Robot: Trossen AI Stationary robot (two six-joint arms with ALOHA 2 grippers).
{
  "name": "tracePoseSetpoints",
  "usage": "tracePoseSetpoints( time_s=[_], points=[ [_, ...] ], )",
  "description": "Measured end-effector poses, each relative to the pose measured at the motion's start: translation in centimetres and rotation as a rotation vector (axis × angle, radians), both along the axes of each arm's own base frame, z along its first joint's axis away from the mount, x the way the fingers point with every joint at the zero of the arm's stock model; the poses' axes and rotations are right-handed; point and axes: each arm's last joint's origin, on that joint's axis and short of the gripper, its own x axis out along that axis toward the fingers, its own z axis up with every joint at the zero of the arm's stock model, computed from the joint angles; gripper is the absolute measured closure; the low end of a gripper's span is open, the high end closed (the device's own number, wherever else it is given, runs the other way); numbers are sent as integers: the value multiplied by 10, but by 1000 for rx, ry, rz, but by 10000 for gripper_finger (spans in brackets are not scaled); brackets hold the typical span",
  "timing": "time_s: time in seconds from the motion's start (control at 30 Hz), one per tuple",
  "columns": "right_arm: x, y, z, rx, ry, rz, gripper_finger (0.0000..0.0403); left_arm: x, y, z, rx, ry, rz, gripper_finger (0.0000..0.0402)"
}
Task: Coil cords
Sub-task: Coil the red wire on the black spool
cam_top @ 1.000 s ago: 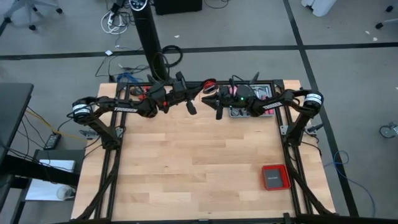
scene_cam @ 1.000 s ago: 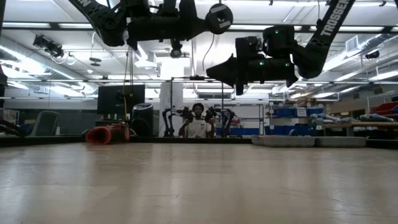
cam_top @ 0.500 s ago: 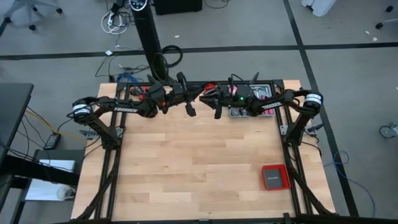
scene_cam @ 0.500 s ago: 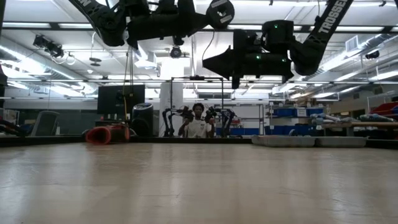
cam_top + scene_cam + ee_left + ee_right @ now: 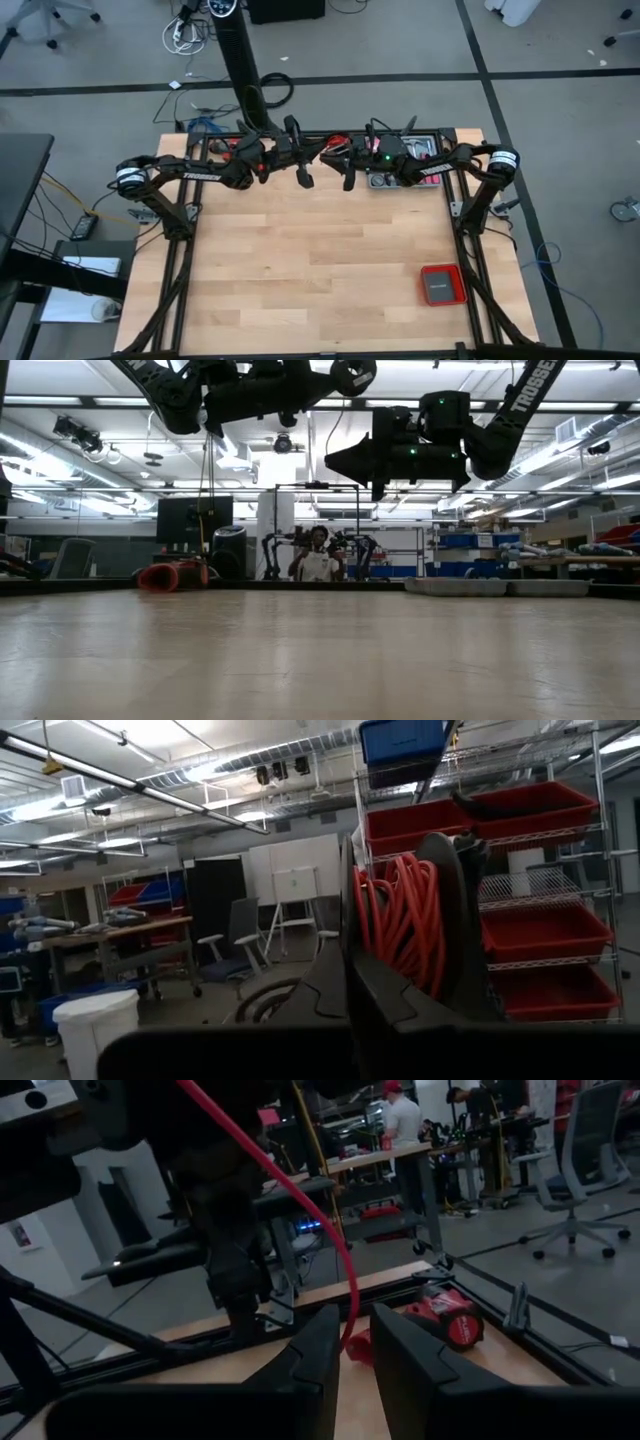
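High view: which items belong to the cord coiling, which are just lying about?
Job:
- red cord, coil in left pincer
- left pincer
- right pincer, cord between its fingers

Lying about:
- red tray
- grey bin
- red tape measure

the table [image 5: 300, 260] is a light wooden top made of many planks, with a black frame along its sides. near the right edge, toward the near right corner, a small red tray [image 5: 442, 285] with a dark inside lies flat on the wood. at the far edge, right of the middle, a grey tray [image 5: 400, 165] rests.
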Motion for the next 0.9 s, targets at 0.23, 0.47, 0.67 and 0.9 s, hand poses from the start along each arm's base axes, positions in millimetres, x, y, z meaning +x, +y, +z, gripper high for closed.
tracePoseSetpoints(
  time_s=[0.23, 0.47, 0.67, 0.9],
  points=[
    [0, 0, 0, -16, 3, -6, 344, 0, 0, 0, 0, -2, 0, 401],
    [0, -1, 0, -27, 5, -25, 346, 0, 0, 0, 0, -2, 1, 401],
    [0, -1, -3, -35, 30, -27, 384, 0, 0, 0, 0, -2, 0, 401],
    [0, -1, -5, -36, 52, -50, 400, 0, 0, 0, -1, -2, 1, 401]
  ],
)
